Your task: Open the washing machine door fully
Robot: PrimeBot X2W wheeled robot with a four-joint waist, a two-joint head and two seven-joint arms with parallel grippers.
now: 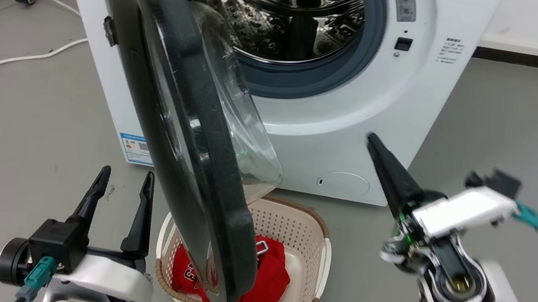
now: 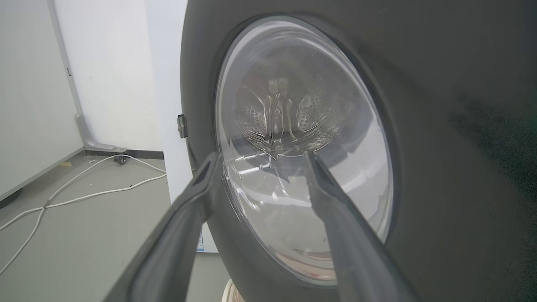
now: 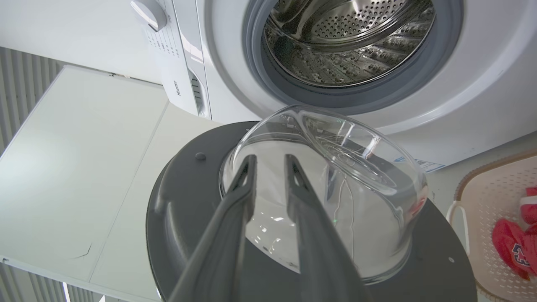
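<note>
The washing machine door point(image 1: 187, 122) is a black disc with a clear glass bowl point(image 1: 244, 120), swung out from its left hinge and standing edge-on toward me. My left gripper point(image 1: 126, 182) stands open at the lower left, on the door's outer side and apart from it. In the left wrist view the left gripper point(image 2: 262, 155) faces the door point(image 2: 440, 126) closely with nothing between its fingers. My right gripper point(image 1: 373, 140) hangs right of the door, pointing up-left. Seen from its wrist, the right gripper point(image 3: 268, 158) is narrowly open and faces the inner side of the door point(image 3: 184, 218), holding nothing.
The steel drum point(image 1: 281, 7) is exposed behind a grey rubber ring. A beige basket point(image 1: 323, 267) holding a red garment point(image 1: 271, 275) sits on the floor under the door's lower edge. White cables point(image 1: 8, 58) run along the floor at the left.
</note>
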